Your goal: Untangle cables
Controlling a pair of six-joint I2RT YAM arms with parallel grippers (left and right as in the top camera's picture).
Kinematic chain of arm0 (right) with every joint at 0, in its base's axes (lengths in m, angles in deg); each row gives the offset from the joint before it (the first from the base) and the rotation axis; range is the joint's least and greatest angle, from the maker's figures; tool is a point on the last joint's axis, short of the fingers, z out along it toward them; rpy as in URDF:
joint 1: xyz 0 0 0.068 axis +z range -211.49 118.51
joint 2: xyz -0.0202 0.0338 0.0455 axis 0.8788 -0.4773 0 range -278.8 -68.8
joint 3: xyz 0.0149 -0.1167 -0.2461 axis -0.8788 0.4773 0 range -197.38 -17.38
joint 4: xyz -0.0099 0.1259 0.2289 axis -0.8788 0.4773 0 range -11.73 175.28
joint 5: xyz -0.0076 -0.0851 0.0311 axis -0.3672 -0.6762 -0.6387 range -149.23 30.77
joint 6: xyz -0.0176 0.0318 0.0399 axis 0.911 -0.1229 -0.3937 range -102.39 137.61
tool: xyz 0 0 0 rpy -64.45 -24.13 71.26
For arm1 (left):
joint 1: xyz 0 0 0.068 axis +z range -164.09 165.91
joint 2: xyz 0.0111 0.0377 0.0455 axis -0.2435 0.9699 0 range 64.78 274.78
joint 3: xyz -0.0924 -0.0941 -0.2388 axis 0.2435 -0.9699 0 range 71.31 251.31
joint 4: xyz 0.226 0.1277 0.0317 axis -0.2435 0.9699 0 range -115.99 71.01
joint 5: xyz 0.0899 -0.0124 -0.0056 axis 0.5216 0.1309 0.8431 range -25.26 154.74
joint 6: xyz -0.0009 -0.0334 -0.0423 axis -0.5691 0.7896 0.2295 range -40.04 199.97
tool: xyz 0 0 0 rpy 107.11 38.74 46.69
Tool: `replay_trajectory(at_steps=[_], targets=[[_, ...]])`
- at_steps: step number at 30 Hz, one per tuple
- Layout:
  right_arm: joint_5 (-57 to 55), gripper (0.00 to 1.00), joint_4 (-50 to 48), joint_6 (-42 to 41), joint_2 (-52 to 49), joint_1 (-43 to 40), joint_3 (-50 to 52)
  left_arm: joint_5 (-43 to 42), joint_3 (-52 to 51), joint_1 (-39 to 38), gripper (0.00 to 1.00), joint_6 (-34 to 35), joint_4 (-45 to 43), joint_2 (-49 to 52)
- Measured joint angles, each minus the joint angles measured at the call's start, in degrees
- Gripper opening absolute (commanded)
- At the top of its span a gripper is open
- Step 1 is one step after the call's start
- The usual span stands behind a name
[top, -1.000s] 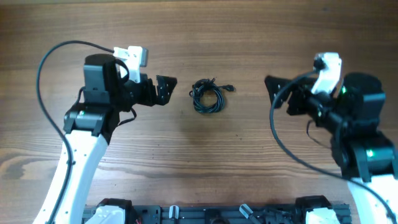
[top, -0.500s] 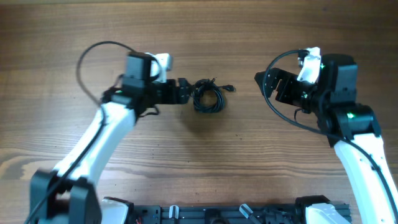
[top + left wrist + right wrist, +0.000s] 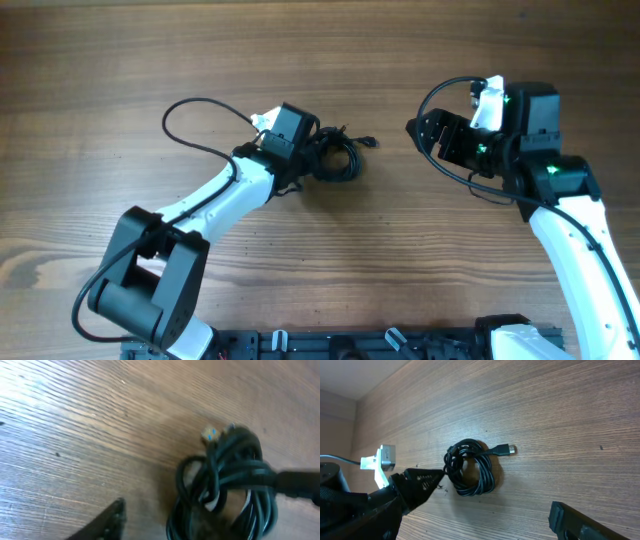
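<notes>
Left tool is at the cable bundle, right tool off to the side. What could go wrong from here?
1. The left tool is at one edge of the coil of cables; closing may clamp several loops together, tightening the tangle.
2. The right tool hangs open, apart from the coil; a one-sided pull could just drag it.

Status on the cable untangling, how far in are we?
Done: nothing yet; the cables lie in one tight coil on the table, one plug end poking out. In hand: the left fingers sit at one edge of the coil, one touching, no firm grip visible. The right fingers hang open, clear of the coil. To do: grip, pull the loops apart, separate the cords.
</notes>
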Motion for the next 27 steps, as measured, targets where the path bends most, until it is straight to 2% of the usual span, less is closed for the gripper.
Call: replay_trajectory(at_steps=[5, 11, 26, 27], targets=[[-0.46, 0.95, 0.04, 0.00, -0.04, 0.00, 0.00, 1.92, 0.00, 0.00, 0.37, 6.08, -4.81, 0.28], [-0.68, 0.96, 0.04, 0.00, -0.04, 0.00, 0.00, 2.27, 0.02, 0.00, 0.40, 10.49, -5.57, 3.98], [-0.87, 0.96, 0.07, 0.00, -0.04, 0.00, 0.00, -0.31, 0.04, -2.67, 0.38, 12.66, -8.55, 5.40], [-0.90, 0.96, 0.07, 0.00, -0.04, 0.00, 0.00, -0.37, 0.04, -2.69, 0.41, 12.72, -8.59, 5.60]])
